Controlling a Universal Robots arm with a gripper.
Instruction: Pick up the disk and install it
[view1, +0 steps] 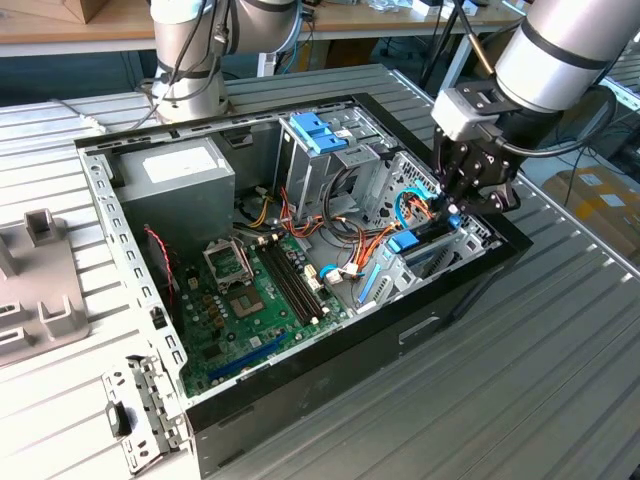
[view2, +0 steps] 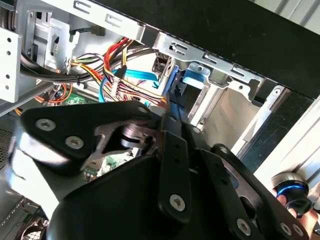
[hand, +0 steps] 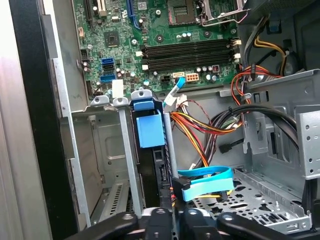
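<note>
In the exterior view, an open computer case (view1: 300, 240) lies on a ribbed metal table (view1: 540, 380). The arm (view1: 560, 60) comes in from the upper right of the frame, and the gripper (view1: 447, 205) reaches down into the case's right end. Under it the disk (view1: 425, 255) stands on edge in a bay there, with a blue tab (view1: 402, 241) on its upper edge. A grey power supply (view1: 175, 180) sits at upper left, a drive cage (view1: 320, 150) with light-blue handles at upper centre, and the green motherboard (view1: 250, 300) in the middle.

In the second wrist view, the black gripper (view2: 172, 107) takes up the lower frame; its fingers (view2: 172, 145) are drawn narrow on the disk's (view2: 175, 95) thin edge, by the blue tab (view2: 192, 77) at upper centre.

In the first wrist view, the disk (hand: 150, 175) stands in the bay at lower centre, its blue tab (hand: 149, 127) above, with the gripper (hand: 167, 220) at the bottom edge clamped on it. The motherboard (hand: 150, 35) fills the top.
</note>
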